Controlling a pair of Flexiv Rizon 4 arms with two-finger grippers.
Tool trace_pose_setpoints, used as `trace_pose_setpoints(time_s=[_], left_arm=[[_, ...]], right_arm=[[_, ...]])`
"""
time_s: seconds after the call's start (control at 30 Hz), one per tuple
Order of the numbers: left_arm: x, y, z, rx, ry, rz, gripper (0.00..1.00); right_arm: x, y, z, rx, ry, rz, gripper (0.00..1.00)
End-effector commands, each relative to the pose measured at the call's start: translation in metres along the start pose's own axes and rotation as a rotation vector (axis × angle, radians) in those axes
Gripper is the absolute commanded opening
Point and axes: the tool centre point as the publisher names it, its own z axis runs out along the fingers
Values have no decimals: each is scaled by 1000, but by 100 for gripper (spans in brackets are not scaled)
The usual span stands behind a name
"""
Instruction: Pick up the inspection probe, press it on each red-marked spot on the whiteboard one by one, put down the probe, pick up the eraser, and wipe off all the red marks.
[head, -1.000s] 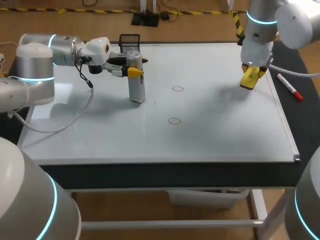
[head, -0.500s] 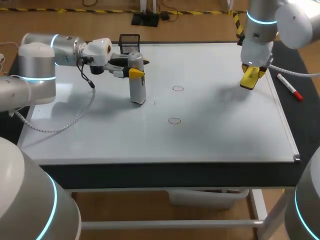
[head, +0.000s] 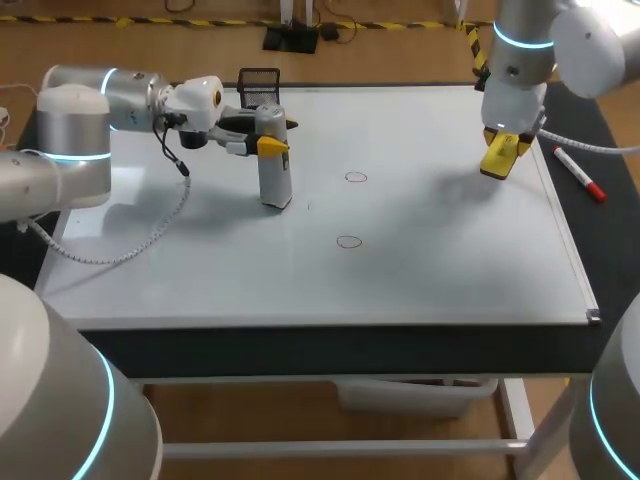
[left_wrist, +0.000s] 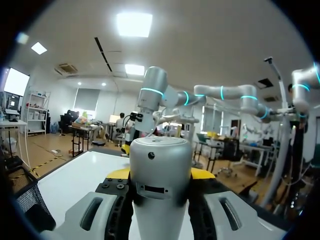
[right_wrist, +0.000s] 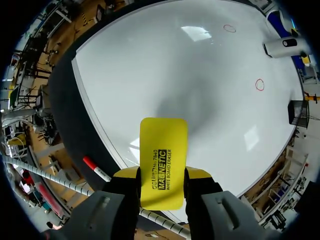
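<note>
The probe, a grey upright cylinder, has its lower end at the whiteboard in the back left area. My left gripper is shut on its upper part from the side; in the left wrist view the probe fills the gap of that gripper. Two red circles lie to the probe's right, apart from it. My right gripper hangs over the board's right part, shut on the yellow eraser, which points down above the surface.
A red-capped marker lies on the dark table just past the board's right edge. A black mesh basket stands at the back edge behind the probe. The left arm's cable droops over the board's left side.
My left gripper and the probe shifted slightly downward, then stayed still. The right arm and eraser have not moved.
</note>
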Motion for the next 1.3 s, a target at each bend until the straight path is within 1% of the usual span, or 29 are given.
trace_pose_setpoints(time_s=[0.03, 0.47, 0.57, 0.73, 0.87, 1.07, 1.17, 1.2, 1.3], left_arm=[[-1, 2, 0, 0, 1, 1, 0], [1, -1, -1, 0, -5, 6, 0], [3, -8, -2, 5, -7, 17, 0], [7, -25, -9, 11, -28, 39, 0], [8, -36, -20, 10, -64, 47, 0], [4, -42, -42, 4, -116, 62, 0], [-1, -45, -58, 2, -158, 69, 0], [-3, -46, -64, -10, -174, 77, 0], [-13, -48, -87, -19, -238, 81, 0]], right_arm=[[0, 0, -2, 2, 4, -2, 0], [0, 0, -2, 2, 4, -2, 0], [0, 0, -2, 2, 4, -2, 0], [0, 0, -2, 2, 4, -2, 0], [0, 0, -2, 2, 4, -2, 0], [0, 0, -2, 2, 4, -2, 0], [0, 0, -2, 2, 4, -2, 0], [0, 0, -2, 2, 4, -2, 0], [0, 0, -2, 2, 4, -2, 0]])
